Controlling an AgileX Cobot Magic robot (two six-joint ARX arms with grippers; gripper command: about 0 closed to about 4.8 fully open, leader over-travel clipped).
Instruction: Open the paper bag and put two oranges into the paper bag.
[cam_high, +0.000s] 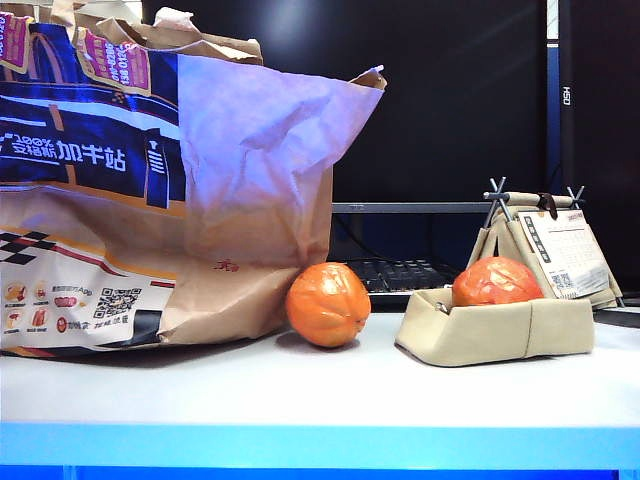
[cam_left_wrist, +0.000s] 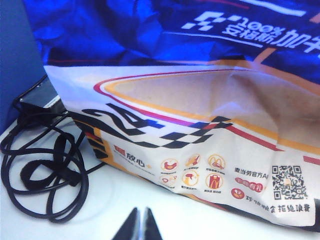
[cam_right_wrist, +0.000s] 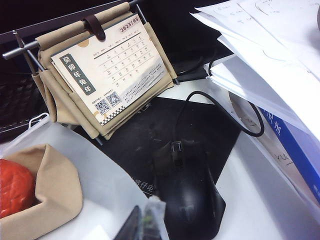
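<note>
The big brown paper bag (cam_high: 250, 150) with its blue band stands at the left, its top edge crumpled. One orange (cam_high: 328, 304) rests on the white table against the bag's right foot. A second orange (cam_high: 495, 281) lies in the beige fabric tray (cam_high: 500, 335) at the right. Neither gripper shows in the exterior view. In the left wrist view my left gripper (cam_left_wrist: 140, 224) is shut and empty, hovering over bare table a short way from the paper bag's (cam_left_wrist: 200, 125) printed side. My right gripper (cam_right_wrist: 145, 220) is shut and empty, beside the tray (cam_right_wrist: 55, 185) holding the orange (cam_right_wrist: 15, 192).
A desk calendar (cam_right_wrist: 110, 70) on a fabric stand sits behind the tray. A black mouse (cam_right_wrist: 192, 195) on a dark pad (cam_right_wrist: 150, 135) lies next to my right gripper, with stacked papers (cam_right_wrist: 270, 55) beyond. Coiled black cables (cam_left_wrist: 45, 165) lie beside the bag. A keyboard (cam_high: 395, 275) sits behind the oranges.
</note>
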